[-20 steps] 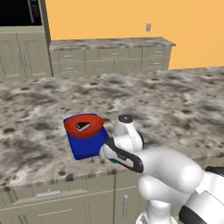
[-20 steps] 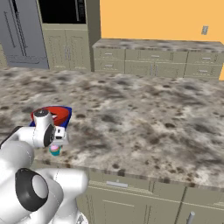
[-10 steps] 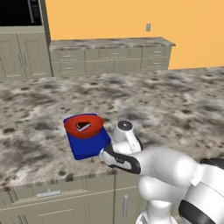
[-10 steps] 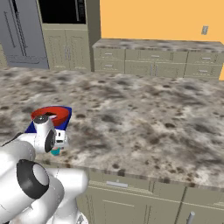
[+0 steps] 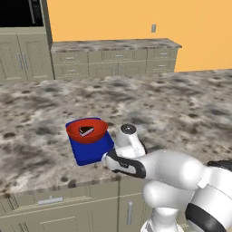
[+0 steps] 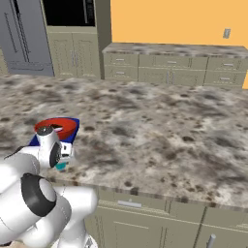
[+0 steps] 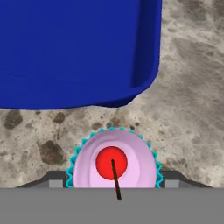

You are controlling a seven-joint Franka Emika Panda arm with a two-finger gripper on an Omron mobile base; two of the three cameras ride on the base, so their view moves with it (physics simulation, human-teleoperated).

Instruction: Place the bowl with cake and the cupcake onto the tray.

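The bowl with the cake already sits on the far end of the tray, so the cupcake is the step in hand. It stands upright on the counter just beside the tray's near right corner, teal wrapper down, red dot up. The gripper is low over it, a dark fingertip on each side of the wrapper; whether the fingers press it yet cannot be told. The next move likely calls for a firm hold, a lift over the low rim, and a set-down on the tray's bare near half. The tray's long axis runs from near to far.
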